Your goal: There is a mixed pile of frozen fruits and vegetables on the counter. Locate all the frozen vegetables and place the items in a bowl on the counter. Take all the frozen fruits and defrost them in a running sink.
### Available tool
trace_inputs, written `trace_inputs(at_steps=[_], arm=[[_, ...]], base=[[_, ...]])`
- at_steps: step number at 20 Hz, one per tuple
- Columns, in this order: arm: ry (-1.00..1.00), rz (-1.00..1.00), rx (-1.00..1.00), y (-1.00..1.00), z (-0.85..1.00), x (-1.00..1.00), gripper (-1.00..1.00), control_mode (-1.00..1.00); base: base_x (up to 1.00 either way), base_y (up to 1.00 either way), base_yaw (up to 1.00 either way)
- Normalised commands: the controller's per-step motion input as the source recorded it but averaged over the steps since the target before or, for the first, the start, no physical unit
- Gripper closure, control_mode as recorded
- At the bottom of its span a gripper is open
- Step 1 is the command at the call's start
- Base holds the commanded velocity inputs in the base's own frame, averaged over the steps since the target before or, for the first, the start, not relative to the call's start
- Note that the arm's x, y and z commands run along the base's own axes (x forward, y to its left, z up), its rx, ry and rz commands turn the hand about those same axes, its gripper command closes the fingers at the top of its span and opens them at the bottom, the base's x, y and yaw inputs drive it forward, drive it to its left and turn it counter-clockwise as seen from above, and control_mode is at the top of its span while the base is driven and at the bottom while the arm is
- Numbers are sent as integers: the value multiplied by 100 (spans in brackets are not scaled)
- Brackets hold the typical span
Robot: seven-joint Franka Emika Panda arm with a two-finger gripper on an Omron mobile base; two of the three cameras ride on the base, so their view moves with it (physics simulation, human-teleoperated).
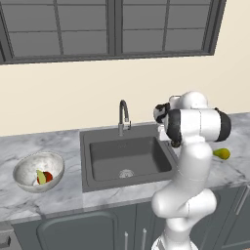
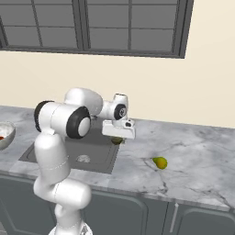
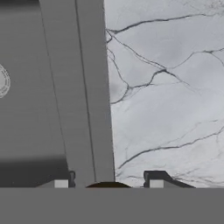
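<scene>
- While the white arm reaches over the right edge of the basin, a small dark olive-green ball sits between the two dark finger tips of the gripper; the hand view shows its dark rounded top between the tips, so the claw is half closed around this ball.
- It hangs just above the line where the dark grey square sink meets the grey-white veined marble counter; whether the ball touches the surface below, I cannot tell.
- On the open counter to the right of the sink lies the yellow-green pear-shaped fruit with a darker end, well apart from the gripper; the left base view shows it partly behind the arm.
- To the left of the sink stands the wide round bowl with a marbled stone look, and inside it lie a small round red item and a pale yellow-green wedge, touching each other.
- At the back rim of the sink rises a curved metal faucet; a round drain is in the basin floor.
- Above the cream wall is a dark-framed window, and dark grey cabinets are under the counter.
</scene>
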Motion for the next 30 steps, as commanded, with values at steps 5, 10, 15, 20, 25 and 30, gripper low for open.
trace_inputs(at_steps=[5,10,15,20,25,30], arm=[[8,-6,-5,100,-4,1,100,-100],[8,-2,-2,95,-25,20,100,-100],[-4,0,0,21,-47,25,100,-100],[0,0,0,8,-49,30,100,-100],[-1,0,2,3,-54,11,100,-100],[0,0,1,-16,-61,4,100,-100]], base=[[0,0,0],[0,0,0],[0,0,0],[0,0,0],[0,0,0],[0,0,0]])
